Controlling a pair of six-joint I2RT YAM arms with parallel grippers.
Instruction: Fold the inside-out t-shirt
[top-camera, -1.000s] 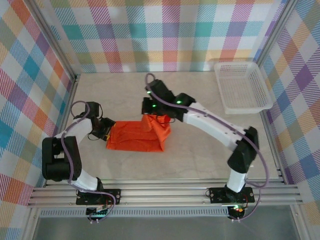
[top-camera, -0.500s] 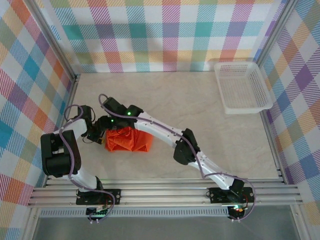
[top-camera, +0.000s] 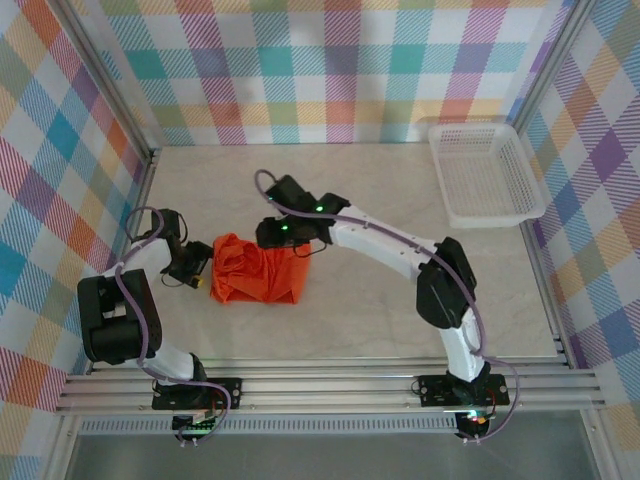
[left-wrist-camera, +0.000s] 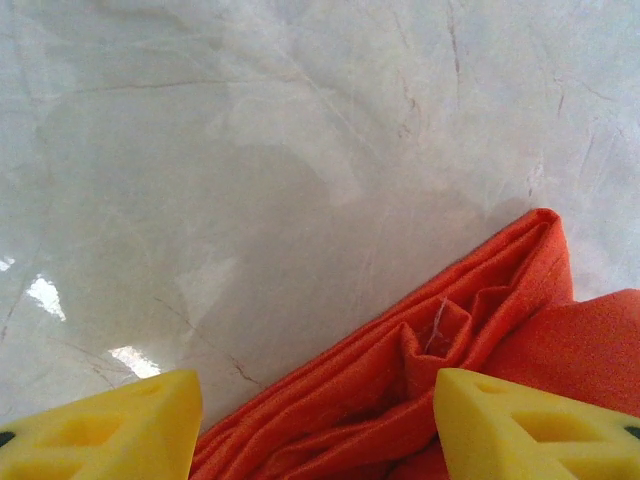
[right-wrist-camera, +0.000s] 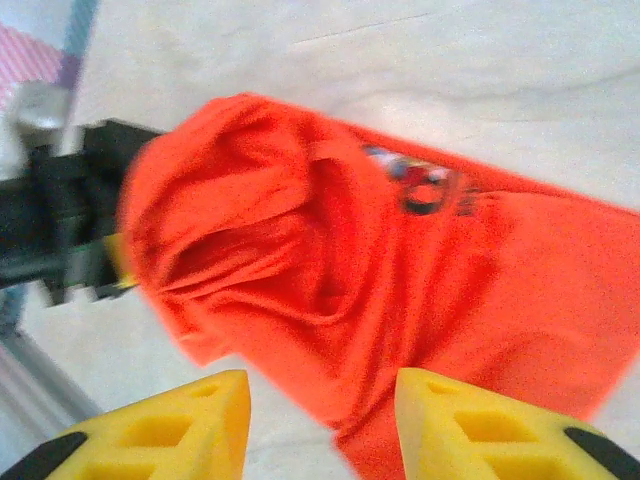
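Pale marbled tabletop (top-camera: 400, 200) enclosed by plaid walls (top-camera: 340, 70); a white mesh basket (top-camera: 485, 175) stands in the far right corner, well apart from the work

Item under inspection: the inside-out t-shirt (top-camera: 255, 280) lies on the table left of centre, gathered into a compact, roughly rectangular bundle several layers thick. No sleeve or hem is spread out on the table. The right part of the bundle looks fairly flat and square-edged. The left end is humped and creased, with loose folds rolled over one another (left-wrist-camera: 480, 350). A small dark printed mark (right-wrist-camera: 420, 188) shows on the upper layer in the right wrist view.

Left gripper (top-camera: 200, 270): at the bundle's left edge, low over the table. Its yellow fingers stand well apart (left-wrist-camera: 317, 400), with the rumpled edge of the cloth reaching into the gap but not pinched; nothing is held.

Right gripper (top-camera: 272, 238): above the far side of the bundle. Its fingers are parted (right-wrist-camera: 320, 390) with the shirt (right-wrist-camera: 380, 270) below them and nothing between them; it is clear of the cloth and holds nothing.

Assessment: the main folds appear to be in place, and the garment is already reduced to a small packet. Outstanding, in my judgement: the bunched left end wants smoothing or re-laying so that the layers lie flat and the edges line up. Whether a further fold is intended cannot be told from the packet's present shape
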